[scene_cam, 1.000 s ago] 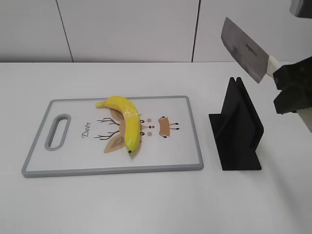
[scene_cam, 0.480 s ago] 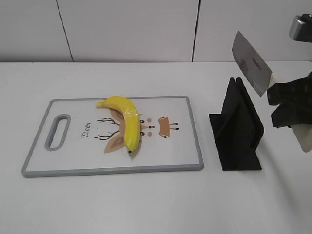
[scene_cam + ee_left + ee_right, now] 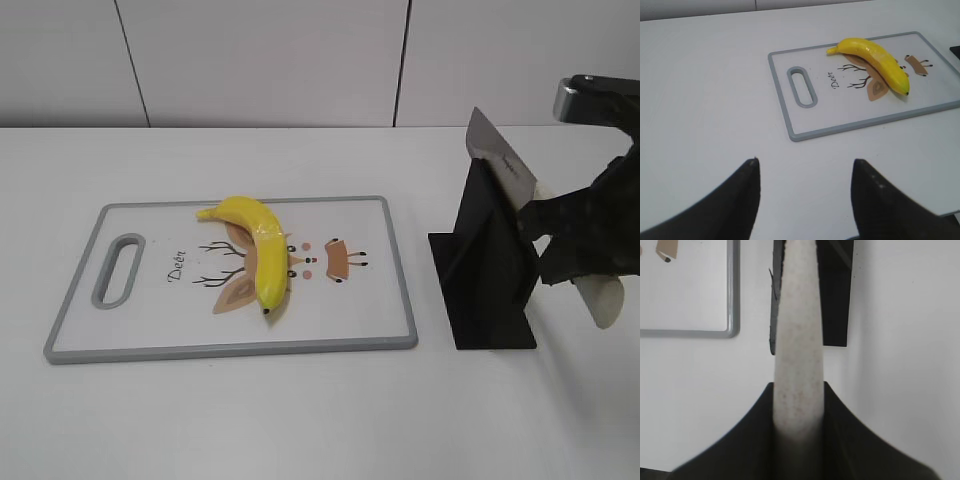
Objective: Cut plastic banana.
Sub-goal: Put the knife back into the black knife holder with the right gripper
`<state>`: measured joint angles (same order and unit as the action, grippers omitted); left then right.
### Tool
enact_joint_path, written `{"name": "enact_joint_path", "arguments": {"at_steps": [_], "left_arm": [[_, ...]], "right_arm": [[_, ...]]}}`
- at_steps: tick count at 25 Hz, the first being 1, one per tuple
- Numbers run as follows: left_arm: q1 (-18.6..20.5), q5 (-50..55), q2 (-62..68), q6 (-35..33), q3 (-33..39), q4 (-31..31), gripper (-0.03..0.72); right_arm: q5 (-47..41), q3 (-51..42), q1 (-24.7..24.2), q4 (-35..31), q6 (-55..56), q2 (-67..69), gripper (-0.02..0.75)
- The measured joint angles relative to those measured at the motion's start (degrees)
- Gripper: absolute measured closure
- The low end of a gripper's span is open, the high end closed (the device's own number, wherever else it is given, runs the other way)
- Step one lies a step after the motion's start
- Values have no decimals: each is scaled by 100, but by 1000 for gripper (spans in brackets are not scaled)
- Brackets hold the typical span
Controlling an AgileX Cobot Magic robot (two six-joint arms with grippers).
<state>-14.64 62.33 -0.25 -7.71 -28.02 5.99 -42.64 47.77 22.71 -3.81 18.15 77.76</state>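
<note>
Black right gripper (image 3: 585, 240) was clamped on the knife (image 3: 520, 185) by its cream, speckled handle (image 3: 797, 340), which filled the gap between the fingers (image 3: 845, 440) in the right wrist view. Knife was tilted: steel blade pointing up and left, handle end down and right, near the right edge of the exterior view. Lower part of the blade overlapped the top of the holder (image 3: 490, 265) in that view; whether it sat inside the slot could not be told. Holder was matte black, a slotted upright plate on a flat base, standing just right of the board (image 3: 395, 260), not touching it.

Left gripper (image 3: 805, 200) held nothing, its dark tapered fingers (image 3: 740, 200) spread apart over bare table (image 3: 705, 100), well short of the board's near edge.

Banana (image 3: 262, 255) lay on the board, near the middle, stem toward the far edge, dark tip toward the near edge, curving across a printed deer cartoon. Surface was glossy yellow and uncut. Board was white with a grey rim, rounded corners and a slotted grip (image 3: 118, 270) at its left end.

Open room: bare white tabletop on all sides of the board, widest at front and left. Table ran back to a pale panelled wall (image 3: 260, 60).
</note>
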Motion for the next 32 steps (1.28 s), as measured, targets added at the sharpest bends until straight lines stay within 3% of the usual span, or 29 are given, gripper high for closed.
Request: {"name": "enact_joint_path", "arguments": {"at_steps": [12, 14, 18, 21, 32], "left_arm": [[0, 0, 0, 0, 0, 0, 158], [0, 0, 0, 0, 0, 0, 162], [0, 5, 0, 0, 0, -11, 163], [0, 5, 0, 0, 0, -19, 163], [0, 5, 0, 0, 0, -29, 165]], "right_arm": [[115, -6, 0, -211, 25, 410, 557], [134, -6, 0, -236, 18, 410, 466], [152, -6, 0, -256, -36, 410, 181], [155, -6, 0, -256, -187, 355, 97], [-287, -1, 0, -256, -1815, -1756, 108]]}}
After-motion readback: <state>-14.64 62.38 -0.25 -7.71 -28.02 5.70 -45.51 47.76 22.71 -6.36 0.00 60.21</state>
